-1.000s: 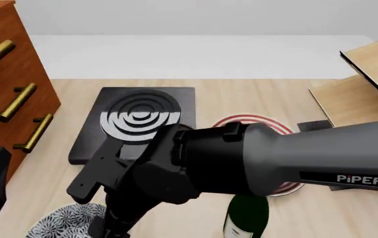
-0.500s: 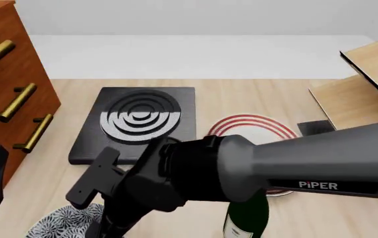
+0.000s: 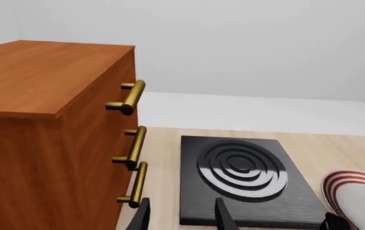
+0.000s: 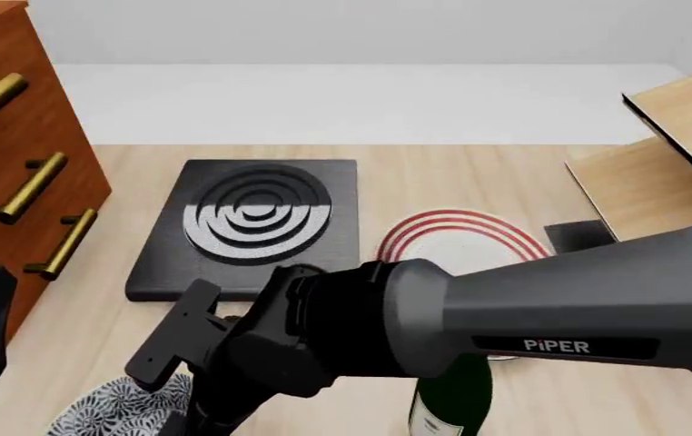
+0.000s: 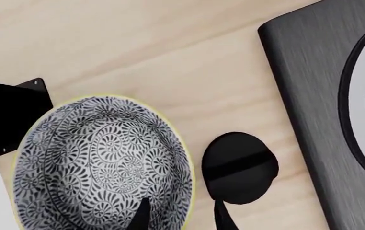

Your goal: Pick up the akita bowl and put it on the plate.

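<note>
The akita bowl (image 5: 99, 163), black-and-white patterned with a pale rim, stands on the wooden table at the near left; only part of it (image 4: 122, 404) shows in the front view. My right gripper (image 5: 179, 218) is open just above its rim, one finger over the inside and the other outside the wall. The right arm (image 4: 370, 331) crosses the front view and hides the near part of the plate (image 4: 461, 238), white with red rings. That plate (image 3: 361, 196) also shows in the left wrist view. My left gripper (image 3: 182, 220) is open and holds nothing, beside the dresser.
A black stove slab (image 4: 255, 222) with silver rings lies between the bowl and the plate. A wooden dresser (image 4: 13, 173) with brass handles stands at the left. A green bottle (image 4: 449, 400) stands near the front, right of the bowl. A wooden shelf unit (image 4: 673, 154) is at the right.
The right arm has sunk lower and shifted toward the bowl, uncovering more of the plate's far rim. The left arm has stayed put.
</note>
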